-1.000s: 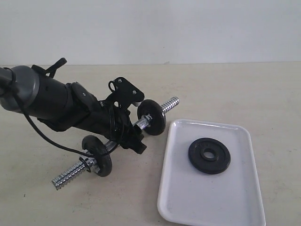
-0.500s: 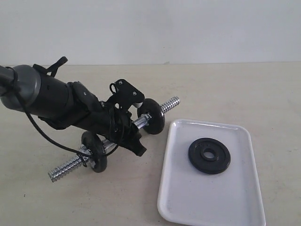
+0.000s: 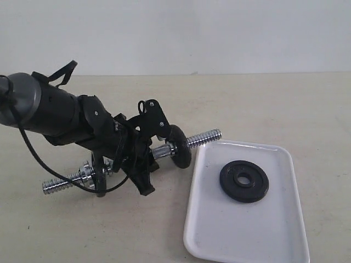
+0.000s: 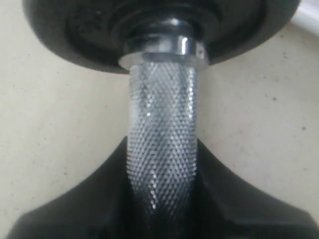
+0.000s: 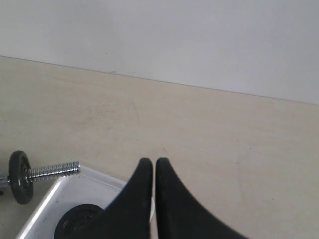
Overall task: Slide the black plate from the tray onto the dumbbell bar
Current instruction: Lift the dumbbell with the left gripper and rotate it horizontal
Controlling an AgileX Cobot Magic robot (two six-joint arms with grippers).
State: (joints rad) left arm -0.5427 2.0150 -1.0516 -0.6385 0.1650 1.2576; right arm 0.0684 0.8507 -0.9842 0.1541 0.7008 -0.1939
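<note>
Exterior: left gripper (image 3: 143,164) clamps the dumbbell bar (image 3: 204,137) mid-shaft, threaded end aimed at the tray (image 3: 219,241) where the black plate (image 3: 244,181) lies flat, untouched; left wrist: jaws pinch the knurling, probably steadying it; right wrist: right gripper (image 5: 153,162) closed, empty, plate not yet taken.
</note>
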